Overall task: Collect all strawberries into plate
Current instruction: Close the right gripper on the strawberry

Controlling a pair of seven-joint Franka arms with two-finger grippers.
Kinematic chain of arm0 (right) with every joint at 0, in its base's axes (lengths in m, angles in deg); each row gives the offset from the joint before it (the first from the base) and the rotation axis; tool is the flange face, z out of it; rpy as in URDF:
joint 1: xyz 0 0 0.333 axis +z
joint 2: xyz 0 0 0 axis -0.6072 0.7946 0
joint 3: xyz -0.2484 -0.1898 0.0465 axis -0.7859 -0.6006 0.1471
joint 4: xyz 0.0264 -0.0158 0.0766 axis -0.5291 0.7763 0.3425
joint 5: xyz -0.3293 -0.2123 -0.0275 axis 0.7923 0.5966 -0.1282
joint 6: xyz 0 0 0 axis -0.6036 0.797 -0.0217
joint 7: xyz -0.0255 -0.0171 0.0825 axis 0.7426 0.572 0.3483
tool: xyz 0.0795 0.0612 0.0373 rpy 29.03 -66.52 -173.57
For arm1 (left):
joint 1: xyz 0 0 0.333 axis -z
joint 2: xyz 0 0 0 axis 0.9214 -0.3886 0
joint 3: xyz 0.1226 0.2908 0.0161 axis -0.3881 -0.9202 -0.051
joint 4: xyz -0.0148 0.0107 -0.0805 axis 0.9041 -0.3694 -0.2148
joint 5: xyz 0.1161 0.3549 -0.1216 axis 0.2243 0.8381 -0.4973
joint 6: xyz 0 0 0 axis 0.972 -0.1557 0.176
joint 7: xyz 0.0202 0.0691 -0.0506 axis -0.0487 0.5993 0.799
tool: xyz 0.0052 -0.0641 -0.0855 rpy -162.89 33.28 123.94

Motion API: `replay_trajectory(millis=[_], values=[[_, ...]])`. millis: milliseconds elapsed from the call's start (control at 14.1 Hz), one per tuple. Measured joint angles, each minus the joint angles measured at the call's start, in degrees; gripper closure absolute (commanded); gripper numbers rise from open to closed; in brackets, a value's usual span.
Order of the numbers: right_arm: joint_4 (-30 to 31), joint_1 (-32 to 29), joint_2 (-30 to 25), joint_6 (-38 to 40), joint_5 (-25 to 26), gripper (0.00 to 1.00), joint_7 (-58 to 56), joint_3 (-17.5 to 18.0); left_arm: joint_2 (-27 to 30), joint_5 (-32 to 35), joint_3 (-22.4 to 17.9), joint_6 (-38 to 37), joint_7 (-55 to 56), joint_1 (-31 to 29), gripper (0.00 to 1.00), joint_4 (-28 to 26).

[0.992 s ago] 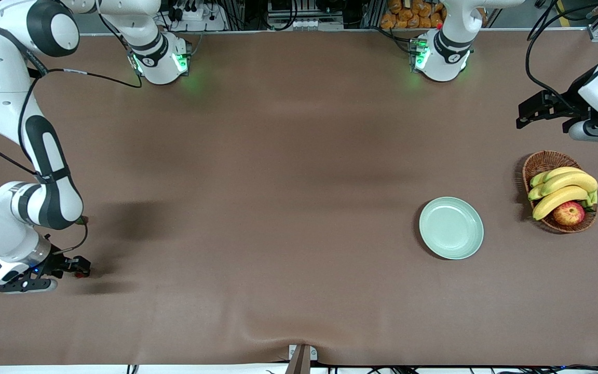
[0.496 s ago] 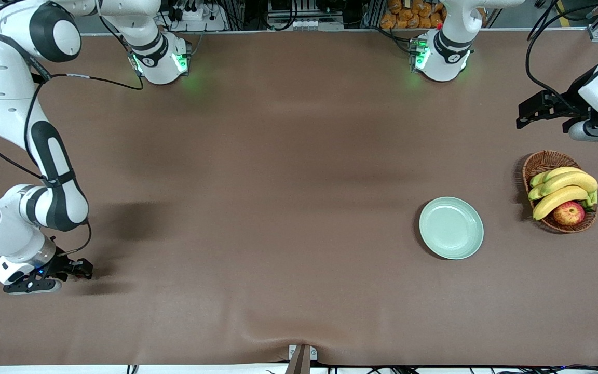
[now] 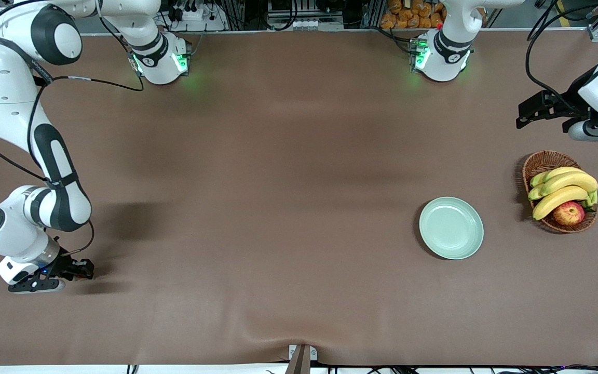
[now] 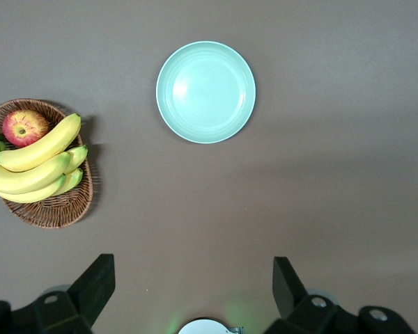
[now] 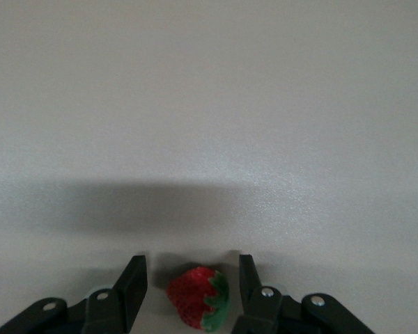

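My right gripper (image 3: 85,270) sits low over the bench (image 3: 278,208) at the right arm's end, near the front camera's edge. In my right wrist view a strawberry (image 5: 198,305) lies between my two fingers (image 5: 131,284), with a gap showing on each side of it, so the fingers stand apart around the berry and are not clenched on it. I can see only this one berry. The plate (image 3: 451,227) lies bare, well apart from it, toward the left arm's end of the bench. Just beside the plate, closer still to that end, a wicker basket (image 3: 543,161) holds bananas (image 3: 563,189) and an apple (image 3: 569,213). My left gripper (image 3: 530,111) waits up in the air at that end, over the bench beside the basket, its fingers (image 4: 90,285) spread wide and holding nothing.
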Motion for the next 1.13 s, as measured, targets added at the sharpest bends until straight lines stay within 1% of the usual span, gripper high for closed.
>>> replay_trajectory(millis=[212, 283, 496, 708, 992, 1133], values=[[0.0, -0.54, 0.0, 0.25, 0.0, 0.67, -0.23, -0.02, 0.0, 0.0, 0.0, -0.05, 0.0, 0.0, 0.0, 0.0], [-0.01, -0.57, -0.01, 0.27, 0.0, 0.69, -0.24, -0.01, 0.0, 0.0, 0.0, -0.07, 0.0, 0.0, 0.0, 0.0], [-0.16, -0.57, -0.09, 0.43, 0.0, 0.91, -0.24, 0.12, 0.0, 0.0, -0.01, -0.27, 0.0, 0.0, 0.0, 0.0], [-0.44, -0.56, -0.12, 1.46, 0.0, 0.91, -0.24, 0.23, 0.0, 0.0, -0.01, -0.44, 0.0, 0.0, 0.0, 0.0], [-2.83, 0.22, -0.6, 7.78, -0.07, 0.93, 0.07, 1.0, 0.0, 0.0, -0.01, -0.47, 0.0, 0.0, 0.0, 0.0], [-4.71, 0.55, -1.13, 12.28, -0.12, 0.93, 1.89, 1.55, 0.0, 0.0, -0.01, -0.47, 0.0, 0.0, 0.0, 0.0]])
